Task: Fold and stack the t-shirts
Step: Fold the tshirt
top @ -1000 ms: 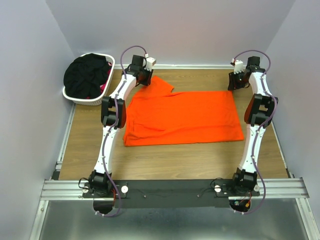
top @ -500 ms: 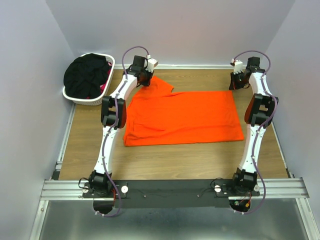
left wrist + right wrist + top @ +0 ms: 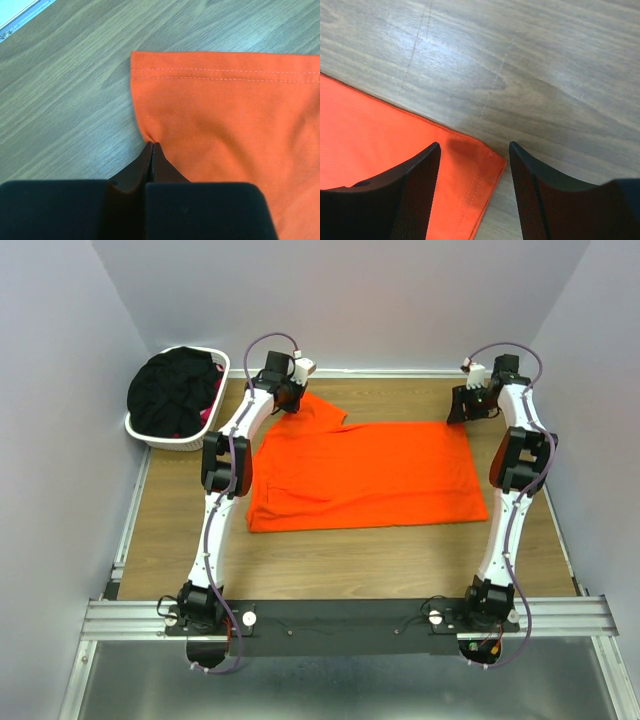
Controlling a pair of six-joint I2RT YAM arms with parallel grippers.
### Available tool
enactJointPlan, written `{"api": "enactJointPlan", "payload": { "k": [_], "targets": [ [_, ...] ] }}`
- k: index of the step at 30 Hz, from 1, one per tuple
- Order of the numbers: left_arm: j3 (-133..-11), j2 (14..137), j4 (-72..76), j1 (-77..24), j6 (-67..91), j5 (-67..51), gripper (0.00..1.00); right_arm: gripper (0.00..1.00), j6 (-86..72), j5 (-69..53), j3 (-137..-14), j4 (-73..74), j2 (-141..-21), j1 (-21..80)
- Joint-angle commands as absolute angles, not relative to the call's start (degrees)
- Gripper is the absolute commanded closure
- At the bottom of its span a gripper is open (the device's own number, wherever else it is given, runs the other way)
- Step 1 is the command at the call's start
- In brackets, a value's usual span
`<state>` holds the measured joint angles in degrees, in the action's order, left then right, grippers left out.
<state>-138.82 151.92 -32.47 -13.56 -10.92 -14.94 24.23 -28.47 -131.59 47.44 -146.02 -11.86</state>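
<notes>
The orange t-shirt (image 3: 370, 472) is lying flat on the desk (image 3: 380, 560), its long axis running left to right, hem pointing right. The left gripper (image 3: 152, 146) is clamping the far sleeve's edge. The right gripper (image 3: 475, 147) is hanging spread wide over the far hem corner.

Over my feed I saw a wood-grain table (image 3: 400, 560) closed in on three sides by plain pale lavender walls (image 3: 60, 360). An aluminium rail (image 3: 130, 618) ran along its near edge, with a dull grey metal surface (image 3: 340, 690) below. The light was soft and even.
</notes>
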Motion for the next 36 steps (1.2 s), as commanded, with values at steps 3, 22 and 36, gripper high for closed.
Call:
{"api": "enactJointPlan", "payload": {
  "k": [3, 22, 36],
  "targets": [
    [-137.5, 148.4, -33.2, -13.3, -11.7, -14.6, 1.00, 0.37, 24.3, -28.2, -128.7, 50.0, -143.8, -12.1],
    [-137.0, 145.5, -34.3, -11.9, -13.4, -16.6, 1.00, 0.97, 27.2, -26.2, -127.3, 50.5, -143.9, -12.1],
    [-123.1, 127.2, -34.2, -10.5, -17.5, -20.9, 1.00, 1.00, 30.8, -27.7, -124.4, 50.6, -136.2, -12.1]
  ]
}}
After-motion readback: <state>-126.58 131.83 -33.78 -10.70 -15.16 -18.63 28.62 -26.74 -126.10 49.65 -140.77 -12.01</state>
